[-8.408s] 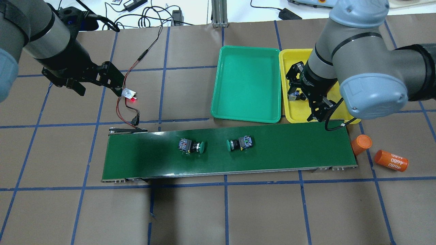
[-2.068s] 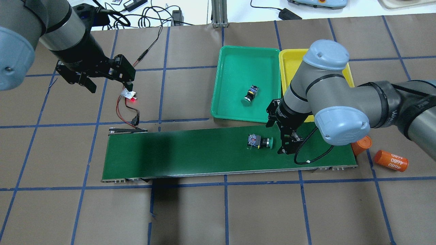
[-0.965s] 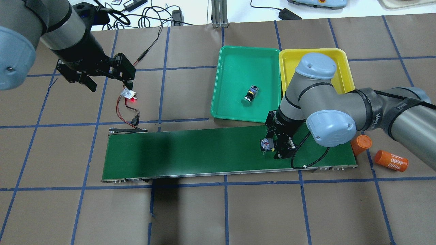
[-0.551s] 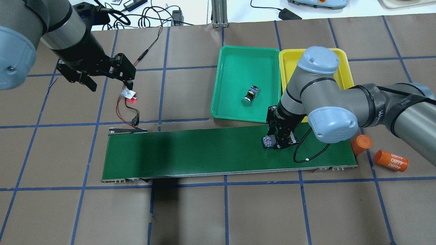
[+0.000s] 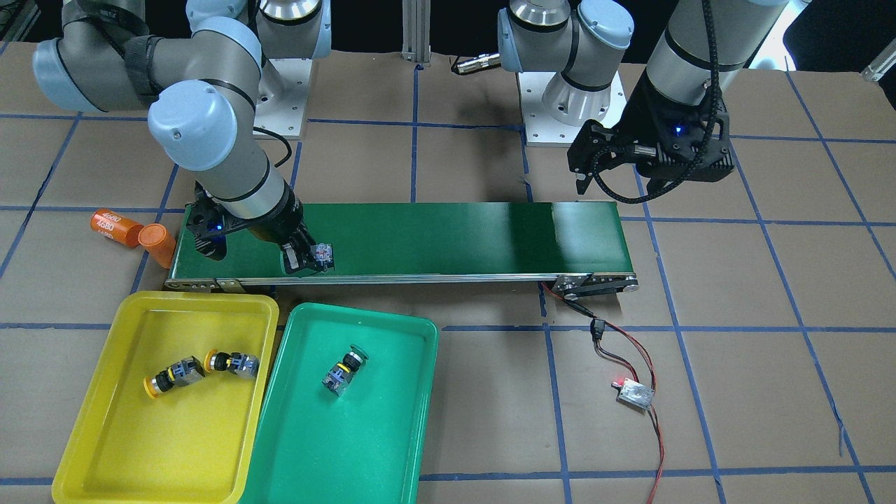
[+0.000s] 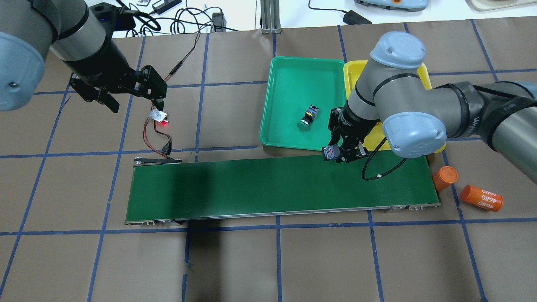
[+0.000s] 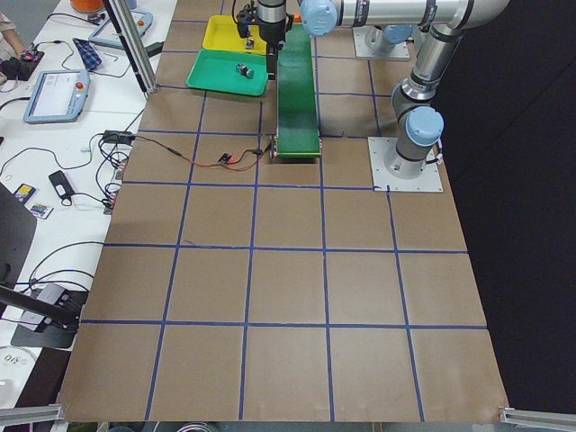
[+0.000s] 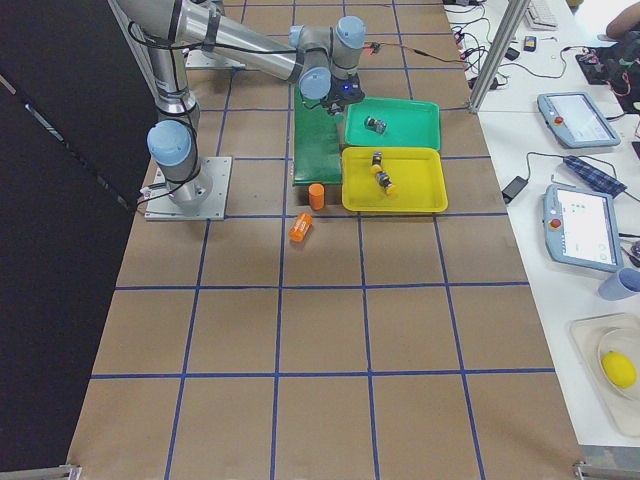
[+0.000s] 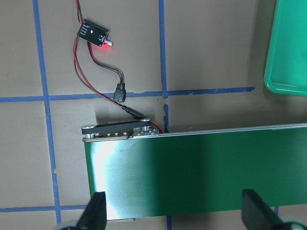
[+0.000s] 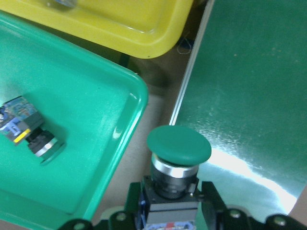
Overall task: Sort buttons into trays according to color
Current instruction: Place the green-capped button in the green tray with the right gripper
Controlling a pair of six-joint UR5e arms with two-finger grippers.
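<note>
My right gripper (image 6: 340, 153) is shut on a green-capped button (image 10: 178, 143), holding it sideways just above the belt's far edge, beside the near corner of the teal green tray (image 6: 289, 71). The held button also shows in the front view (image 5: 323, 256). Another green button (image 6: 307, 117) lies on its side in the green tray. Two yellow-capped buttons (image 5: 168, 376) (image 5: 232, 363) lie in the yellow tray (image 5: 140, 441). My left gripper (image 6: 132, 94) is open and empty, hovering above the table beyond the belt's left end; it shows wide open in the left wrist view (image 9: 175, 215).
The long dark-green conveyor belt (image 6: 251, 184) bears nothing. Two orange cylinders (image 6: 444, 178) (image 6: 481, 198) lie off its right end. A small sensor board with a red light (image 6: 159, 116) and red-black wires lies near its left end.
One green button went from the belt into the green tray. My right gripper then closed on the second green button, lifted it and carried it toward the green tray. The left arm barely moved.
</note>
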